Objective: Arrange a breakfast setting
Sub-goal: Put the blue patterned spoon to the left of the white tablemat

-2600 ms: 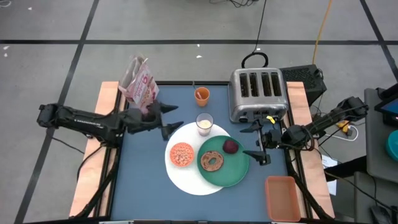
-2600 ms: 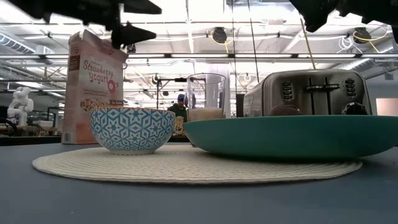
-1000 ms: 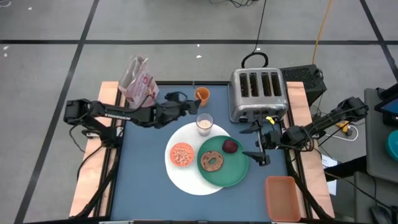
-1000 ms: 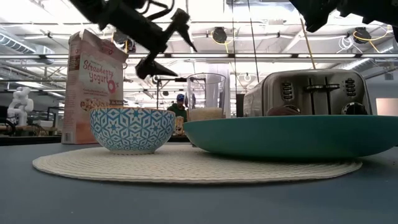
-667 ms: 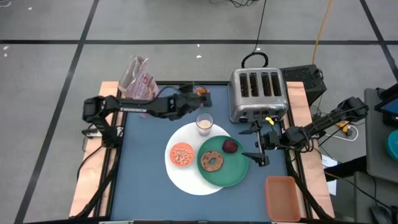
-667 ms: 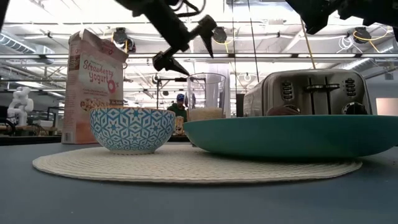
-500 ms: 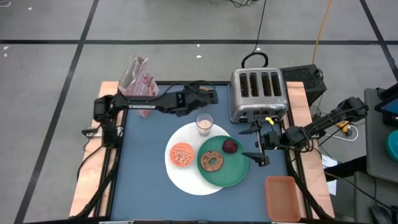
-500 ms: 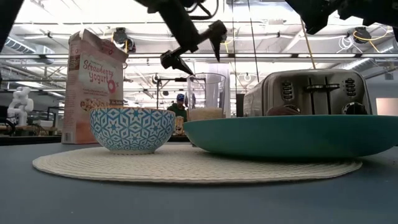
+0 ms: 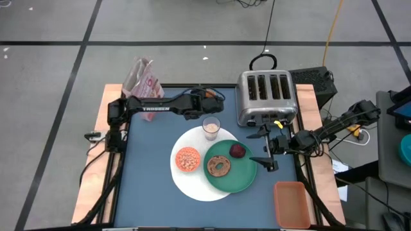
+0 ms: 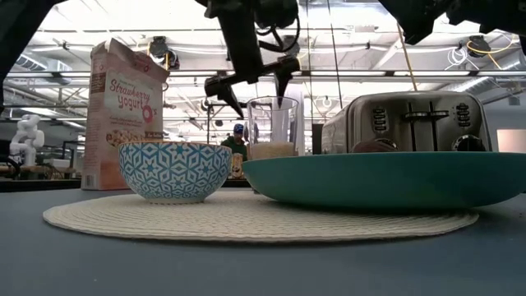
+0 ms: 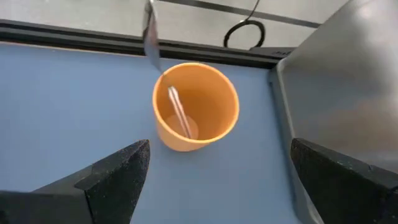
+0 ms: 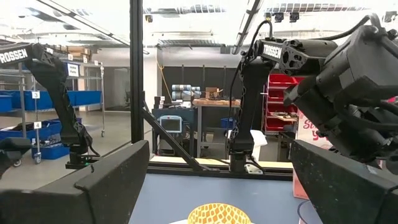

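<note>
The left gripper point(image 11: 214, 171) hangs with jaws spread wide directly above the orange cup point(image 11: 196, 106), which stands between its fingers (a spoon point(image 11: 177, 111) leans inside), evidently to straddle the rim, while the right gripper point(image 9: 264, 146), likewise spread, waits beside the green round plate point(image 9: 239, 178).

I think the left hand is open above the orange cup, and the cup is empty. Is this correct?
Not quite: the orange cup is not empty; a spoon stands in it, as the left wrist view shows. The left hand is indeed open above the cup.
</note>
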`<state>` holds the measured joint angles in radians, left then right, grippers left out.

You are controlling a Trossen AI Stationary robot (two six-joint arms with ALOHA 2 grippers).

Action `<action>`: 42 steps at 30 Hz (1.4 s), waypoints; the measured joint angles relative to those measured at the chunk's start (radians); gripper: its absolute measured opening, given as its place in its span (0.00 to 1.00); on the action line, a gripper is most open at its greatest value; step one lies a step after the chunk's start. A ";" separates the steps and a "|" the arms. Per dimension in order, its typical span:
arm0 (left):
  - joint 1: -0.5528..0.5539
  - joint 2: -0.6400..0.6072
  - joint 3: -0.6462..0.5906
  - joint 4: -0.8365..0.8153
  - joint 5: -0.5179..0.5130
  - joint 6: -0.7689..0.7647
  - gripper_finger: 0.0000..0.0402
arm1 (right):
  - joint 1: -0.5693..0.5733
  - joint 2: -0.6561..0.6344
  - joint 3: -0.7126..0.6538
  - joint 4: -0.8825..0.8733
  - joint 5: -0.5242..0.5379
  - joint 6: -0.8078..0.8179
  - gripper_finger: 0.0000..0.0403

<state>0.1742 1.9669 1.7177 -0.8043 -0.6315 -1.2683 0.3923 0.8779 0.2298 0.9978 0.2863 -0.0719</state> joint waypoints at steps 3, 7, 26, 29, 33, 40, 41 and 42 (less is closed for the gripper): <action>0.011 0.004 0.000 -0.003 -0.001 0.002 0.97 | 0.000 0.000 0.000 0.000 0.000 0.000 0.95; 0.036 0.029 -0.001 -0.009 0.000 0.009 0.97 | 0.000 0.000 0.000 0.000 0.000 0.000 0.95; 0.133 0.076 -0.001 0.000 0.002 0.009 0.97 | 0.000 0.000 0.000 -0.001 -0.001 0.000 0.95; 0.143 0.087 -0.001 0.005 0.002 0.008 0.97 | 0.000 0.000 0.000 -0.001 0.000 0.000 0.95; 0.157 0.095 -0.002 0.019 0.003 0.024 0.97 | 0.000 0.000 0.000 -0.001 0.000 0.000 0.95; 0.182 0.106 -0.001 0.064 0.002 0.029 0.97 | 0.000 0.000 0.000 -0.001 0.000 0.000 0.95; 0.186 0.104 -0.001 0.065 0.002 0.029 0.97 | 0.000 0.000 0.000 -0.001 0.000 0.000 0.95; 0.190 0.104 -0.001 0.065 0.002 0.029 0.97 | 0.000 0.000 0.000 -0.001 0.000 0.000 0.95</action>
<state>0.3641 2.0712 1.7164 -0.7398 -0.6292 -1.2392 0.3923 0.8780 0.2298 0.9966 0.2859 -0.0723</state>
